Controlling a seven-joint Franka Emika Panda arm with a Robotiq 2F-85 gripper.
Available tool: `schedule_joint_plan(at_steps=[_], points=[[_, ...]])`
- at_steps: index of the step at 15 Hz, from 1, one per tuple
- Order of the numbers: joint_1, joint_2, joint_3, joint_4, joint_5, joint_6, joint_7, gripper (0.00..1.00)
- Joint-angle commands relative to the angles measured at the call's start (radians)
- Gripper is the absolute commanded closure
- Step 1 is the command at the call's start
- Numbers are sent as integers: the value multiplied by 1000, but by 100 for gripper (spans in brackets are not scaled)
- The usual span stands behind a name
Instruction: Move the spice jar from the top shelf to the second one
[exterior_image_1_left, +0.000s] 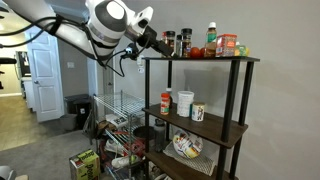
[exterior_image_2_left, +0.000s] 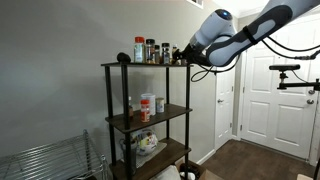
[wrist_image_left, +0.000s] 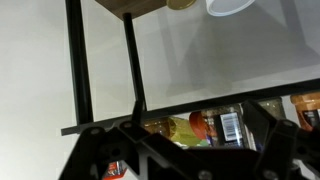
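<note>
Several spice jars stand on the top shelf (exterior_image_1_left: 235, 59) of a black shelf unit. In an exterior view a dark jar (exterior_image_1_left: 169, 44) and a taller dark jar (exterior_image_1_left: 183, 42) stand at the near end. My gripper (exterior_image_1_left: 157, 41) is level with that shelf, just off its end and close to the dark jar. In an exterior view the gripper (exterior_image_2_left: 181, 55) sits beside the jar row (exterior_image_2_left: 151, 50). In the wrist view the fingers (wrist_image_left: 190, 150) are spread, with a barcode-labelled jar (wrist_image_left: 230, 126) between them, ungrasped. The second shelf (exterior_image_1_left: 225, 127) holds a red-capped jar (exterior_image_1_left: 166, 101).
A green-labelled bottle (exterior_image_1_left: 211, 38) and a red box (exterior_image_1_left: 229, 44) stand further along the top shelf. A white cup (exterior_image_1_left: 185, 102) and a can (exterior_image_1_left: 198, 112) are on the second shelf. A wire rack (exterior_image_1_left: 115, 118) stands beside the unit, with doors behind (exterior_image_2_left: 265, 95).
</note>
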Motion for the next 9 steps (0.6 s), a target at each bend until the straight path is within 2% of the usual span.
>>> schedule_joint_plan(at_steps=[1,9], points=[[-17,21,11,26,-8,85,38,0],[-39,90,57,170,-23,94,47,0]])
